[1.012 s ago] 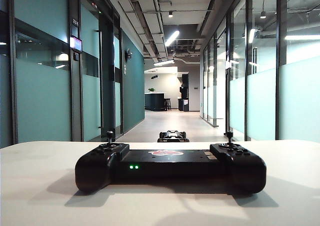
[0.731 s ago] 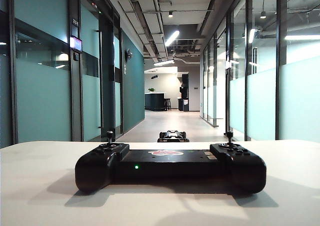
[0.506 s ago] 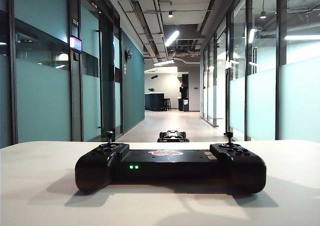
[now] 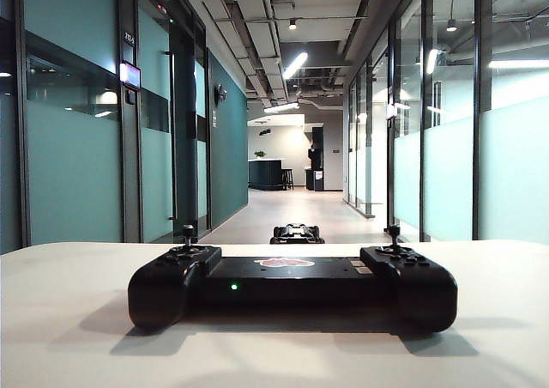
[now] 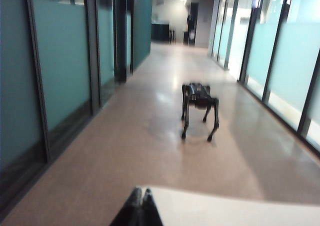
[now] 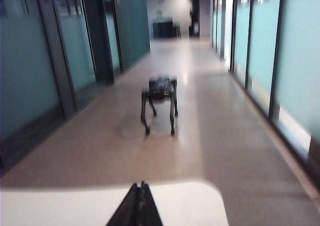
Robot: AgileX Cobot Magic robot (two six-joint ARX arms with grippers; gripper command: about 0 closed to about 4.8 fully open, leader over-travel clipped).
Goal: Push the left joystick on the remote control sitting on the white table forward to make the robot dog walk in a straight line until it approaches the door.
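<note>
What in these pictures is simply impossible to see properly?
- Robot dog: exterior view, legs hidden behind the table's far edge.
- Left gripper and right gripper: wrist views, only shut fingertips show; frame edge cuts the rest.
- Remote control: absent from both wrist views.
- Far corridor end: blurred.

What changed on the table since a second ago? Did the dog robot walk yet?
Almost nothing. The green lights on the remote control blinked: two a second ago, one now. Nothing was grabbed or let go. The left joystick stands upright and untouched, the robot dog is in the same spot in the corridor, and the controller hasn't shifted on the white table. No gripper shows in the exterior view.
</note>
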